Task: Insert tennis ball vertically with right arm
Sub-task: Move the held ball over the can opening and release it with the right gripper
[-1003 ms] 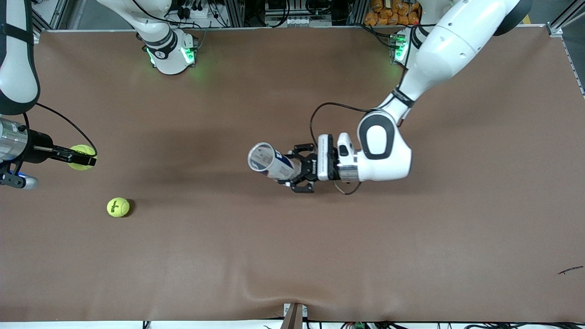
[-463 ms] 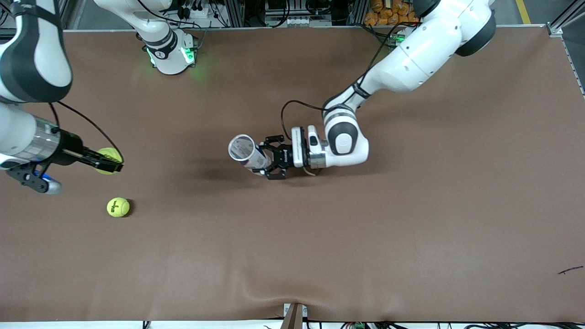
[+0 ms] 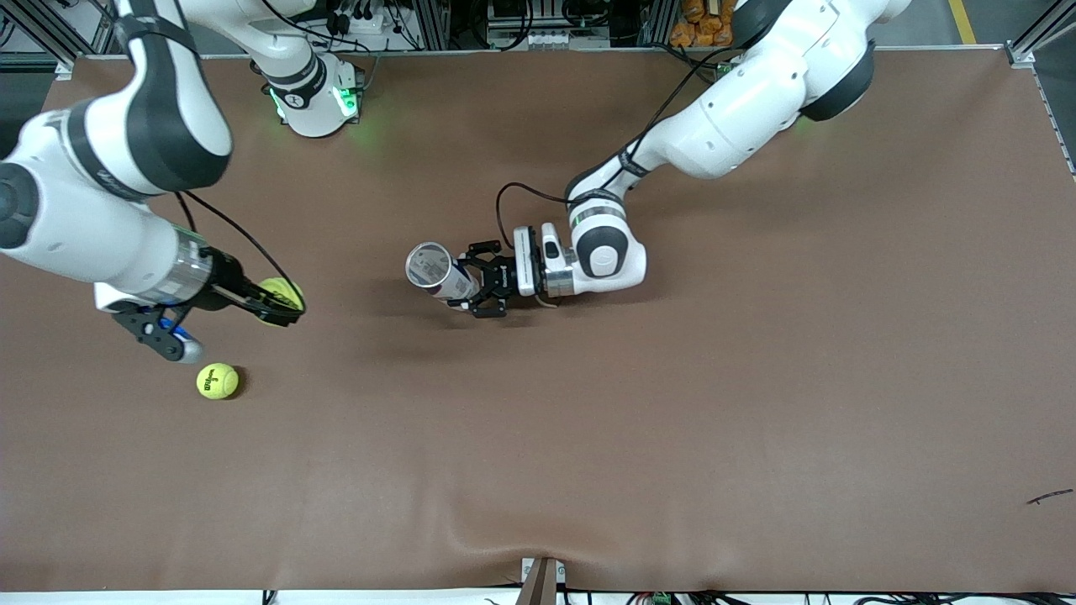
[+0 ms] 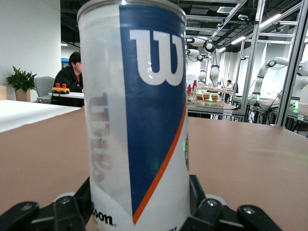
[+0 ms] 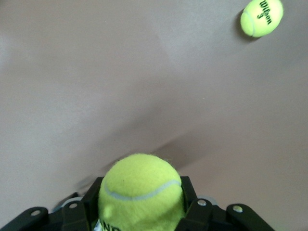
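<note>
Fingers point(image 5: 190, 195) on the right gripper point(image 3: 282, 307) are pinching a tennis ball point(image 3: 280, 294), held up over the desk point(image 3: 756, 420) toward the right arm's end. In the right wrist view the ball point(image 5: 141, 190) sits snug between the black fingers w/ its white seam facing the cam and desk surface under it.

Left gripper point(image 3: 481, 290) has its fingers point(image 4: 211, 214) clamped on a Wilson ball can point(image 3: 437, 273), abt mid-desk. Can is upright, open mouth facing up, looks tilted a bit in the front view. From the left wrist view the can point(image 4: 137, 115) fills most of the frame: clear plastic w/ a blue panel, white W logo and an orange stripe, fingers gripping low on it either side.

2nd tennis ball point(image 3: 218, 381) lies loose on the desk, nearer the front cam than the held one and near it, not touching anything. Shows up in the right wrist view too point(image 5: 261, 17), w/ black lettering on it.

Held ball and can are well apart. Small dark scrap point(image 3: 1049, 497) on the desk at the left arm's end, close to the front edge.
</note>
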`<state>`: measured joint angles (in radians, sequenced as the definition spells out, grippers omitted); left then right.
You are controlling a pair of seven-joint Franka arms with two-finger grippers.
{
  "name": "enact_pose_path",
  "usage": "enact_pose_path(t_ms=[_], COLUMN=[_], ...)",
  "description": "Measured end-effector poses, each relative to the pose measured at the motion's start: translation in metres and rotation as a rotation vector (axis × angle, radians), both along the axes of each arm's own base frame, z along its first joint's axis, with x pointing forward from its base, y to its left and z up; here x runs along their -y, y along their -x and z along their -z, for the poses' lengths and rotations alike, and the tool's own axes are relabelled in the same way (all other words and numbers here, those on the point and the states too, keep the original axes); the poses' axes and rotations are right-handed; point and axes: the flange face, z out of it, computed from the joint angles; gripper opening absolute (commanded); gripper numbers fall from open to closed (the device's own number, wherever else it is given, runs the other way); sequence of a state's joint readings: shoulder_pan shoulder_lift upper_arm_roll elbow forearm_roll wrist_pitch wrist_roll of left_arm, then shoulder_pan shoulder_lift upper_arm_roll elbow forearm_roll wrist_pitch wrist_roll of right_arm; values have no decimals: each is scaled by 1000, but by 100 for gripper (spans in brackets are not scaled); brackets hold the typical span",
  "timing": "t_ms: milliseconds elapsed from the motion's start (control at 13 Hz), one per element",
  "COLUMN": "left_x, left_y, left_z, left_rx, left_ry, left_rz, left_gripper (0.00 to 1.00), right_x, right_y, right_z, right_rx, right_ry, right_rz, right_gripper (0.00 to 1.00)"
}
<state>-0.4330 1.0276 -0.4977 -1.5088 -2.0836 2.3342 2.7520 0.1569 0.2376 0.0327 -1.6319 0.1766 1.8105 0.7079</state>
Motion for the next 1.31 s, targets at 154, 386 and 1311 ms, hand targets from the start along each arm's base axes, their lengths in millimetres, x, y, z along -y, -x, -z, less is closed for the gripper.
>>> enact_pose_path(t_ms=[154,386,1311], left_x=[9,3,4], left_y=[6,2,4], left_z=[14,34,42], left_rx=[-11,-12,9], left_ry=[47,76,79], left_rz=[16,17,20], left_gripper=[77,78,78], right_x=[-6,-25,-182], right_y=[0,4,60], right_z=[2,-1,51], right_rx=[-7,-19,-157], right_ry=[3,9,110], right_rz=[30,80,265], right_gripper=[60,60,60])
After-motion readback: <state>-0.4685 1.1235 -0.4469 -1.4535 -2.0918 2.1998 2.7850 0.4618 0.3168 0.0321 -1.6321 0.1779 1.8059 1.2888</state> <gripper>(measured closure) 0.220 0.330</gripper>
